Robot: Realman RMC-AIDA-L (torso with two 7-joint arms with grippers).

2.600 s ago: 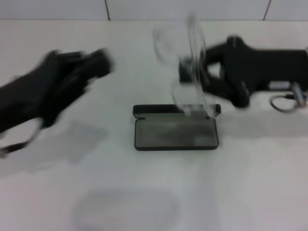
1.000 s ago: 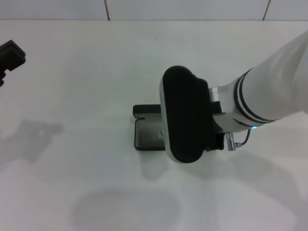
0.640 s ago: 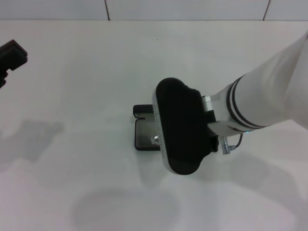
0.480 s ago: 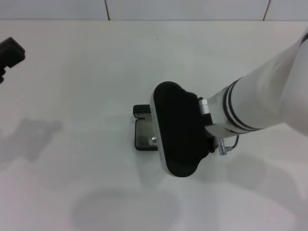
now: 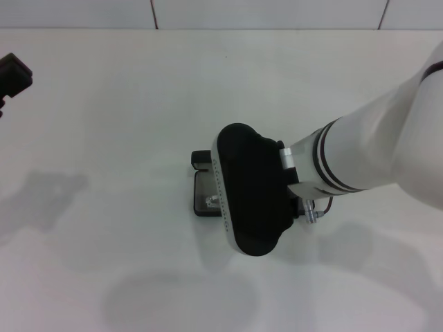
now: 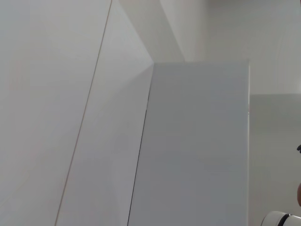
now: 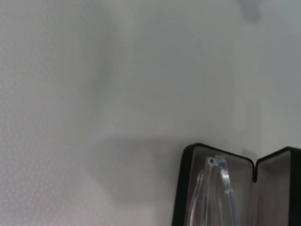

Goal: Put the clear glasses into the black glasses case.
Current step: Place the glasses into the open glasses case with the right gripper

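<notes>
**Clear glasses lie in the open case**

Head view: the matte black rectangular glasses case (image 5: 203, 197) sits open on the white table (image 5: 138, 104), mostly hidden under the right gripper (image 5: 252, 200); its fingers cannot be made out. The left gripper (image 5: 14, 75) is parked at the table's far left edge, fingers unclear.

Right wrist view: the transparent plastic glasses (image 7: 217, 193) rest inside the case's grey lining.

A plain white table (image 5: 124, 124) carries 1 item: the open black glasses case (image 5: 204, 197), lying just below centre, toward 6 o'clock, its lid at 12 o'clock.
</notes>
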